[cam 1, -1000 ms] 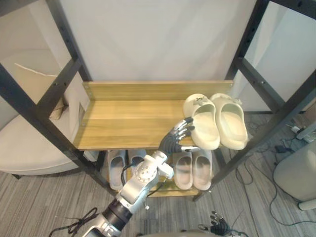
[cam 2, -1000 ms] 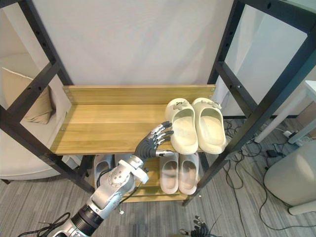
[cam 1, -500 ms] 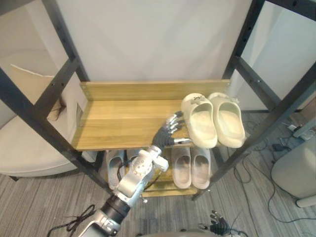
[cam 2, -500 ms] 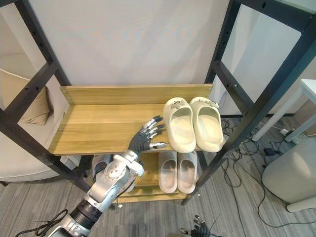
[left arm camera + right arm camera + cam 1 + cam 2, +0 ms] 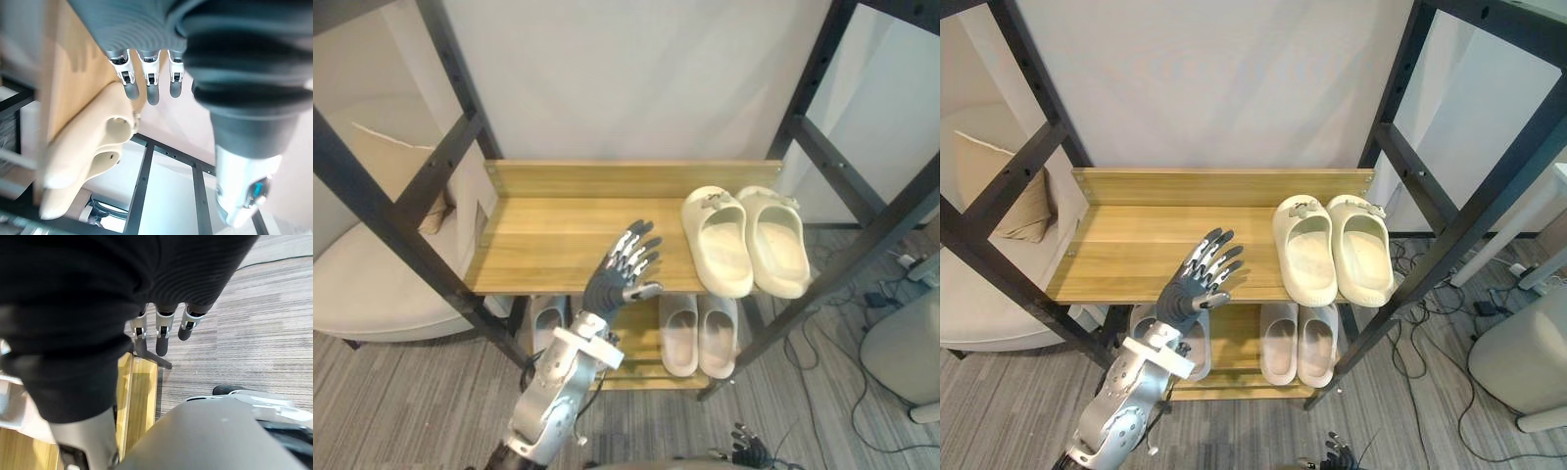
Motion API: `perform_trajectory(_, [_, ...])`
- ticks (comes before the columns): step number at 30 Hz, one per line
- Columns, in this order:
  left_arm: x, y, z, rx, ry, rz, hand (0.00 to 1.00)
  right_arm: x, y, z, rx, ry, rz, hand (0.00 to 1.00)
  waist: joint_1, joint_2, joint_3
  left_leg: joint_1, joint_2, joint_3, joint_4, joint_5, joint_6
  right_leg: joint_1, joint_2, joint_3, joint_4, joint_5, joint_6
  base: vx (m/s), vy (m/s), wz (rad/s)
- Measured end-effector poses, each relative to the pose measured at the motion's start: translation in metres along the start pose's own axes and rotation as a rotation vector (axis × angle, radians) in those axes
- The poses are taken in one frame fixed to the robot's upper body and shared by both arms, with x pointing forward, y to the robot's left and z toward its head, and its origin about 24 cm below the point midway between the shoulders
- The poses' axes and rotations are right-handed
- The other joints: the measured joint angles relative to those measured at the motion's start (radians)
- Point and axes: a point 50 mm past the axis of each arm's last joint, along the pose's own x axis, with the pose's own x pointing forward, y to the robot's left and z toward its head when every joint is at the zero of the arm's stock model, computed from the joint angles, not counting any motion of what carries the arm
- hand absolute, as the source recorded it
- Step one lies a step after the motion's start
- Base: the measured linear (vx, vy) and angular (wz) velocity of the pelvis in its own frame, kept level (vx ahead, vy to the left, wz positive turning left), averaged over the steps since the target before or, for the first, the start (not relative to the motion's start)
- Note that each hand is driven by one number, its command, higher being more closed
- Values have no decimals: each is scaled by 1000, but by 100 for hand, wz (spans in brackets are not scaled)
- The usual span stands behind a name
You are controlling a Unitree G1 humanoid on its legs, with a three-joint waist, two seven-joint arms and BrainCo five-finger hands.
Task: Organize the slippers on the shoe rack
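two cream slippers [image 5: 720, 245] right of spread left hand [image 5: 607, 284], right hand [image 5: 163, 335] above floor [image 5: 234, 333]

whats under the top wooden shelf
Two pairs of pale slippers on a lower shelf. The top shelf hides their toes; the left arm covers part of the left pair.

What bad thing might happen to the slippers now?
The cream slippers reach the very front edge of the top shelf, so a sideways knock from the open left hand beside them might tip one off. It could then land on the grey slippers below, or on the floor.
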Motion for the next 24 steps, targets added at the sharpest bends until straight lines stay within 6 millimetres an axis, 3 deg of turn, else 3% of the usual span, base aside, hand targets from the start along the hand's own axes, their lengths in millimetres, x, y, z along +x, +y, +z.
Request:
perform_trajectory(4, [-28,13,-12,-22,116,24,0,0,-3,-1,-17,2,3,0,3,16,-7,-1,0,-6,2,0,0,0,0,-5,0,0,0,0,-5,1])
perform_trajectory(9, [-48,29,-34,-11,239,87,0,0,-4,-1,-25,4,10,0,7,20,-11,-3,-1,-23,7,0,0,0,-1,-18,-4,0,0,-27,-23,7])
perform_trajectory(12, [-68,52,-67,56,410,187,0,2,-3,5,-52,-11,23,0,8,19,-11,-4,1,-23,11,0,0,0,0,-21,-7,0,-1,-10,-8,0])
perform_trajectory(18, [-103,88,-112,223,675,400,0,4,1,10,-44,-27,28,0,11,4,-16,-9,1,-27,11,0,0,0,0,-25,-15,0,0,0,0,0])
perform_trajectory(24, [-131,121,-128,328,827,649,0,8,5,21,-35,-55,24,0,12,-10,-9,-9,0,-27,10,0,0,2,1,-25,-15,0,0,0,0,0])
